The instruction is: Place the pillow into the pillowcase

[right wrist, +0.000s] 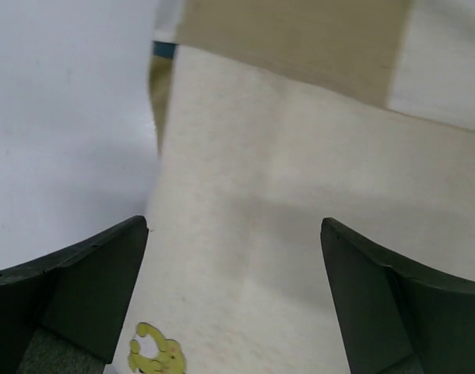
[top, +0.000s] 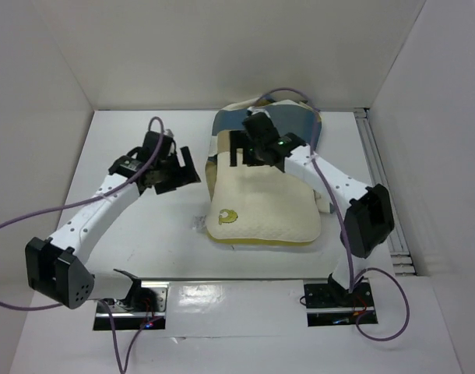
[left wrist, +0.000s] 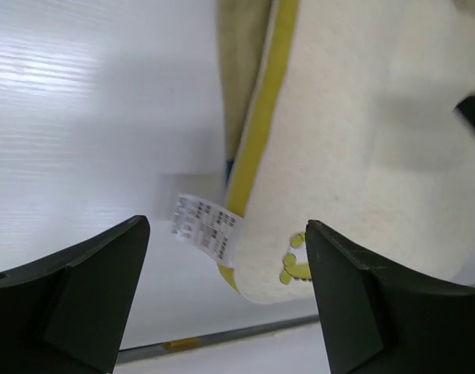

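cream-white pillow (top: 261, 210) lies flat on the white table (top: 136, 234), right of centre in front of the right arm. its far end is tucked into the checked pillowcase (top: 292, 121). its near end lies bare, with the small yellow logo (top: 226, 216) at the near left corner. the blue, tan and cream blocks of the pillowcase bunch over the far end toward the back wall (top: 222, 54). a strip of it also shows along the pillow's left side. in the left wrist view a yellow edge band (left wrist: 261, 132) runs down the pillow's side. a printed white tag (left wrist: 202, 224) sticks out onto the table just by the logo corner.

the right gripper (top: 247, 152) hangs over the pillow near the mouth of the pillowcase. its jaws are spread wide and grasp nothing, with cream fabric and the case's tan hem showing between them. whether they touch the pillow cannot be told. the left gripper (top: 187, 167) sits just beside the pillow's left edge, over bare table. its jaws are likewise released and hold nothing, and the tag and logo corner show in the gap between them.

purple cables (top: 35, 218) loop from both arms, and a metal rail (top: 378, 171) runs along the table's right edge.
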Robot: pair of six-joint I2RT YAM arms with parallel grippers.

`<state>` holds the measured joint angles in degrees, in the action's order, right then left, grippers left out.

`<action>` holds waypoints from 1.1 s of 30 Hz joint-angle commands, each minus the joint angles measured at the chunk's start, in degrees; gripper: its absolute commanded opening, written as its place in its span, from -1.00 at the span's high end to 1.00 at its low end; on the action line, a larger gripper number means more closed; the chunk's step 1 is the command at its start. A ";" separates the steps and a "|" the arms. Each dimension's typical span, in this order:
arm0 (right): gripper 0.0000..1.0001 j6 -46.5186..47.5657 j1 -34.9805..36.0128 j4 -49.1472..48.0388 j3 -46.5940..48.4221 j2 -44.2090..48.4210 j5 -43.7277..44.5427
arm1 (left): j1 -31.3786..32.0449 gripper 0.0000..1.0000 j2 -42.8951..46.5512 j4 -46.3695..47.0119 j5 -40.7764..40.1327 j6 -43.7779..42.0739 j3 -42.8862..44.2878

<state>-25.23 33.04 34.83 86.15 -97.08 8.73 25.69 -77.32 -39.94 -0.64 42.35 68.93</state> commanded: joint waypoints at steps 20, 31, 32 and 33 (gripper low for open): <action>1.00 12.39 -2.01 -4.78 -2.83 3.55 -20.50 | -6.01 -0.90 -2.92 20.95 22.08 -6.05 -16.10; 1.00 12.93 -4.21 -0.73 -0.46 7.52 -25.26 | -1.87 -0.95 -10.92 32.20 16.39 -4.91 -15.58; 1.00 13.54 -4.21 -0.73 0.07 8.04 -25.95 | -1.00 -0.95 -11.45 32.73 15.16 -4.91 -14.97; 1.00 13.54 -4.73 -0.21 0.07 8.04 -25.96 | -0.47 -0.95 -12.06 32.74 11.41 -4.91 -14.96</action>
<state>-12.80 28.91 35.00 82.94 -92.33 -13.96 23.73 -88.05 -11.79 17.28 37.76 52.73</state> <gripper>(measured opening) 0.047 0.975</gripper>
